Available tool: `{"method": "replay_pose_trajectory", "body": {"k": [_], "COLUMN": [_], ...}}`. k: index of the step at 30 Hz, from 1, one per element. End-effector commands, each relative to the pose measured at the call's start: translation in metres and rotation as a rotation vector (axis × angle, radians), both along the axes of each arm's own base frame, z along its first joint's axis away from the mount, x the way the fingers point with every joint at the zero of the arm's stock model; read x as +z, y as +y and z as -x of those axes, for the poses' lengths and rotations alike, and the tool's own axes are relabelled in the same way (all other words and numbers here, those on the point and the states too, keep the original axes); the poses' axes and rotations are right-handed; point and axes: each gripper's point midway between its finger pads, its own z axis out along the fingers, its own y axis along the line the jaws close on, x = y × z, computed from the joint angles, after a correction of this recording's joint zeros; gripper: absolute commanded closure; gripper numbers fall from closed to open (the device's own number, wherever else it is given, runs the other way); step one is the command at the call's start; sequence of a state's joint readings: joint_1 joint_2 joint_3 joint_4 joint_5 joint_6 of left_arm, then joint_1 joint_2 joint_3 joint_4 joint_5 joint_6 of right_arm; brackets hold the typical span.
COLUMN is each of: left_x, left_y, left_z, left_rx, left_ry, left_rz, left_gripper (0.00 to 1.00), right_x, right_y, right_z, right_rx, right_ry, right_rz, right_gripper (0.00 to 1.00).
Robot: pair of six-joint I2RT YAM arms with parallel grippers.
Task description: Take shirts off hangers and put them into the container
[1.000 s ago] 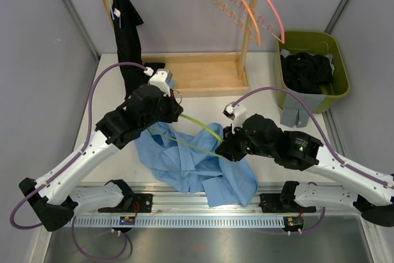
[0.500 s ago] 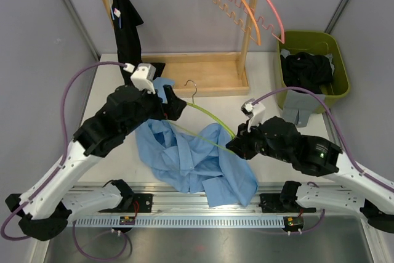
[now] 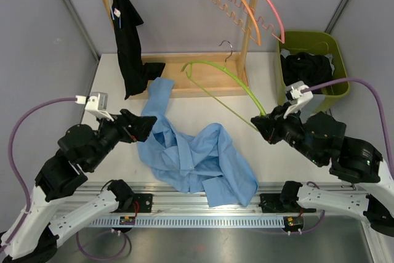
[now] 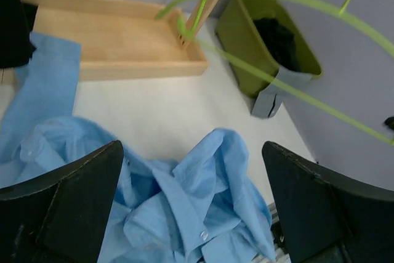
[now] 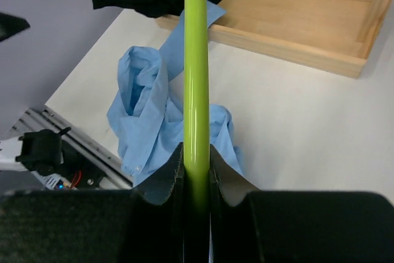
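Well, my right end effector (image 5: 197,173) pinches the stiff, light green hanger (image 5: 196,60); my left end effector (image 4: 194,210) gapes empty above the limp blue shirt (image 4: 228,170), which I'd grab by a thick fold.

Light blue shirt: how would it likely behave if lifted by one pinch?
Probably floppy: the light blue shirt lies crumpled in soft folds, so it would drape and trail. One part reaches the wooden tray's edge and might snag there.
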State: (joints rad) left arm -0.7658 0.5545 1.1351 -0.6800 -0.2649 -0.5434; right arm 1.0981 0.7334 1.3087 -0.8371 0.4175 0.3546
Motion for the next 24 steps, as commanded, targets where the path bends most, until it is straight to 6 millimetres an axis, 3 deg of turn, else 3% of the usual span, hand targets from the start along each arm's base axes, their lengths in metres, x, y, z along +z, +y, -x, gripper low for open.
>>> {"method": "replay_pose_trajectory", "body": {"k": [1,2,4,5,6,7,8,9,10,11,12,13,14,15,16,17,18,20,21,24], "left_x": [-0.033,-0.04,-0.044,-0.045,-0.047,-0.047,-0.048,-0.05,-0.051,-0.053,-0.055,-0.057,-0.059,-0.059,-0.062,-0.062,-0.062,-0.063,-0.064,-0.067], "left_y": [0.002,0.002,0.003,0.005,0.004,0.003,0.003,0.003,0.003,0.001,0.001,0.0,0.0,0.002,0.003,0.004,0.005,0.006,0.008,0.011], "left_z": [0.003,0.004,0.007,0.01,0.01,0.012,0.013,0.013,0.015,0.016,0.017,0.018,0.019,0.02,0.021,0.022,0.024,0.025,0.027,0.029], "left_rx": [0.016,0.014,0.01,0.006,0.002,-0.007,-0.008,-0.01,-0.017,-0.023,-0.028,-0.035,-0.037,-0.037,-0.033,-0.033,-0.036,-0.038,-0.036,-0.032], "left_ry": [0.085,0.097,0.11,0.11,0.117,0.118,0.12,0.126,0.131,0.134,0.139,0.143,0.145,0.142,0.148,0.146,0.145,0.146,0.147,0.151], "left_rz": [-0.011,-0.016,-0.012,-0.006,-0.004,-0.001,0.0,0.002,0.002,0.002,0.003,0.003,0.002,0.006,0.002,0.004,0.009,0.009,0.012,0.011], "left_gripper": [0.01,0.01,0.01,0.01,0.01,0.01,0.01,0.01,0.01,0.01,0.01,0.01,0.01,0.01,0.01,0.01,0.01,0.01,0.01,0.01], "right_x": [0.017,0.032,0.037,0.061,0.069,0.069,0.093,0.099,0.096,0.112,0.107,0.109,0.123,0.114,0.113,0.125,0.114,0.124,0.116,0.119], "right_y": [0.021,0.027,0.046,0.051,0.053,0.068,0.068,0.06,0.076,0.072,0.07,0.072,0.07,0.082,0.076,0.076,0.084,0.081,0.091,0.092], "right_z": [-0.035,-0.039,-0.051,-0.055,-0.062,-0.071,-0.075,-0.093,-0.102,-0.112,-0.136,-0.143,-0.149,-0.162,-0.177,-0.181,-0.199,-0.213,-0.221,-0.235], "right_rx": [-0.088,-0.086,-0.075,-0.074,-0.078,-0.061,-0.061,-0.099,-0.044,-0.053,-0.086,-0.072,-0.079,-0.053,-0.074,-0.069,-0.064,-0.066,-0.034,-0.036], "right_ry": [-0.083,-0.115,-0.152,-0.191,-0.22,-0.219,-0.247,-0.251,-0.232,-0.247,-0.225,-0.222,-0.239,-0.215,-0.206,-0.217,-0.185,-0.194,-0.172,-0.174], "right_rz": [0.057,0.039,0.09,0.048,0.064,0.085,0.051,0.053,0.056,0.021,0.033,0.028,0.009,0.021,0.023,0.003,0.01,-0.011,-0.016,-0.039], "right_gripper": [1.0,1.0,1.0,1.0,1.0,1.0,1.0,1.0,1.0,1.0,1.0,1.0,1.0,1.0,1.0,1.0,1.0,1.0,1.0,1.0]}}
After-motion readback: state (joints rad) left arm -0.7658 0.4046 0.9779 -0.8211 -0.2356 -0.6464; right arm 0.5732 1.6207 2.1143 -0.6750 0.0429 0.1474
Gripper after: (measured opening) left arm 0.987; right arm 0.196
